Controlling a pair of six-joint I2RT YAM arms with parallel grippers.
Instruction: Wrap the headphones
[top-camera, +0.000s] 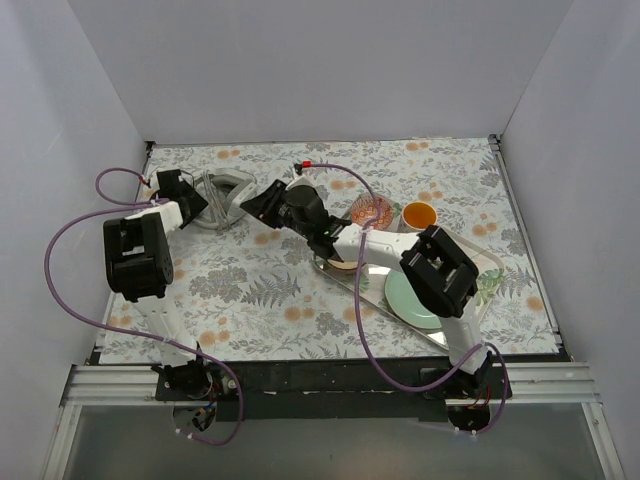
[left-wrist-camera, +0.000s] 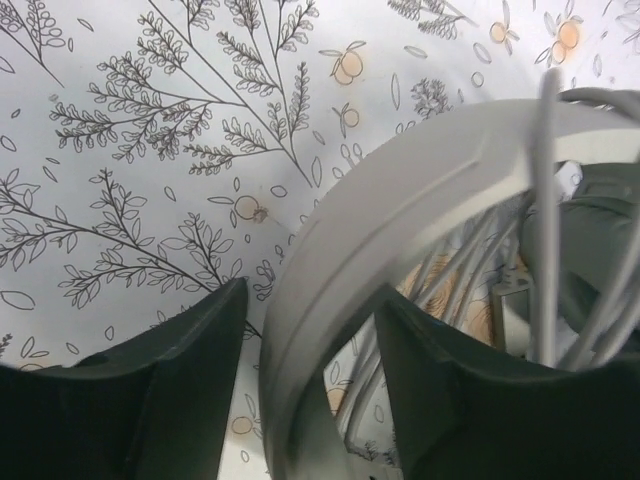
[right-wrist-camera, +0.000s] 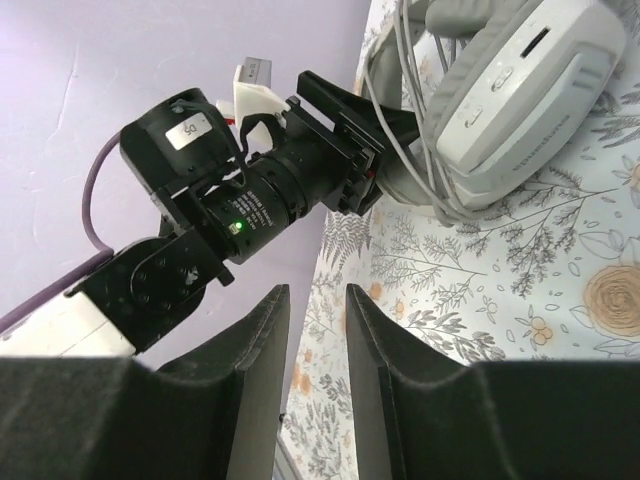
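Note:
The light grey headphones (top-camera: 228, 195) lie at the back left of the flowered table, with the thin grey cable (right-wrist-camera: 404, 60) looped in several strands over the headband and earcup (right-wrist-camera: 520, 90). My left gripper (top-camera: 197, 205) is at their left side. In the left wrist view its jaws (left-wrist-camera: 312, 290) straddle the wide headband (left-wrist-camera: 400, 190), and a sliver of table shows on both sides of the band. My right gripper (top-camera: 258, 205) hovers just right of the headphones. Its jaws (right-wrist-camera: 318, 290) stand a narrow gap apart with nothing between them.
A metal tray (top-camera: 335, 272) lies right of centre under the right arm and holds a green plate (top-camera: 410, 300). An orange cup (top-camera: 419, 215) and a pink patterned bowl (top-camera: 372, 210) stand behind it. Grey walls close in the table on three sides.

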